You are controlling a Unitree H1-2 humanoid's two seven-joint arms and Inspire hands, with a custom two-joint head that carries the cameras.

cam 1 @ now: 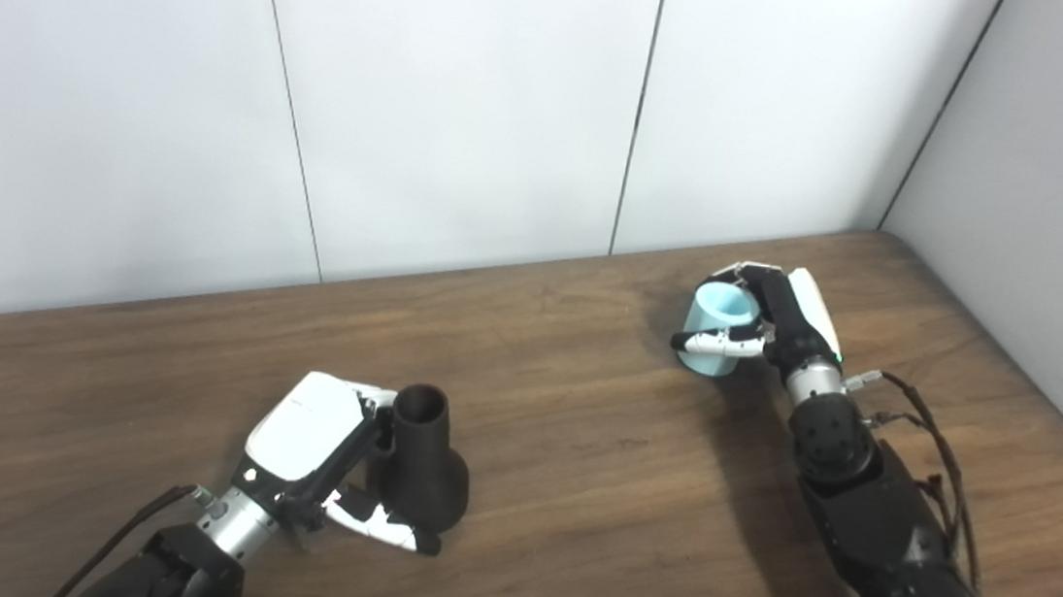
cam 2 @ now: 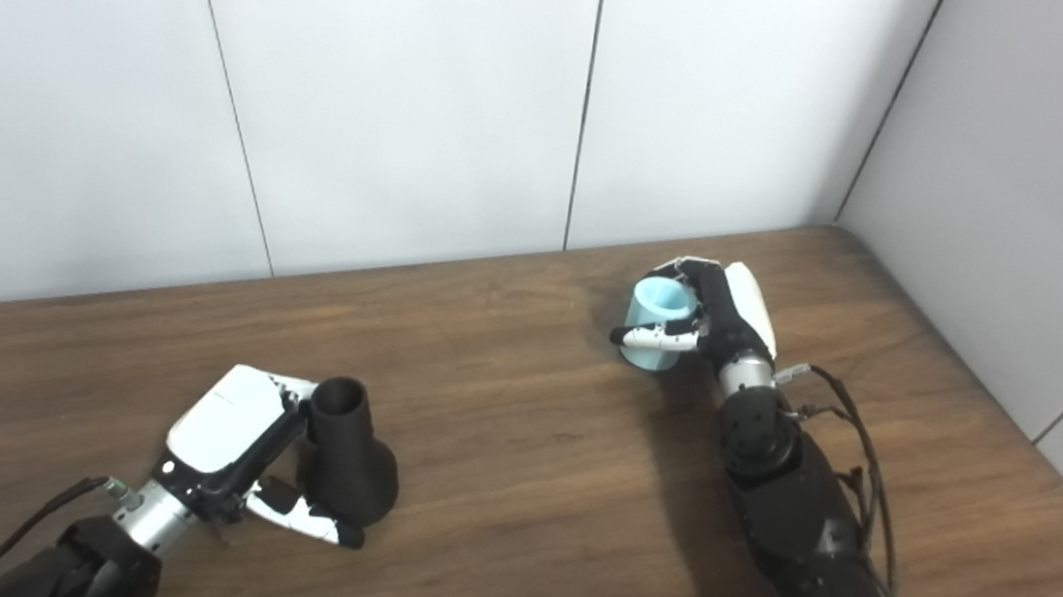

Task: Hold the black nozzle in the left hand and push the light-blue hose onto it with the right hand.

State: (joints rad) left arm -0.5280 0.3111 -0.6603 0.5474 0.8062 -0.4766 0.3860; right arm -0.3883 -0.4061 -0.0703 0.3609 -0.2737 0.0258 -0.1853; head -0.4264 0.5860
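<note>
Item 1: black plastic nozzle with a flared base and narrow open neck (cam 1: 422, 468), standing upright on the brown wood-grain surface (cam 1: 575, 459), mouth up. Your left hand (cam 1: 321, 459) is wrapped around its lower body, fingers behind and thumb across the front.

Item 2: short light-blue rubber hose section (cam 1: 719, 324), standing at the far right of the surface, open end up. Your right hand (cam 1: 768, 326) is closed on it, thumb across its front.

Relation: the two pieces are well apart; the nozzle lies to the hose's left and nearer you. Both long axes read near vertical and parallel, so you would likely need to lift the hose and turn its bore down toward the nozzle neck
</note>
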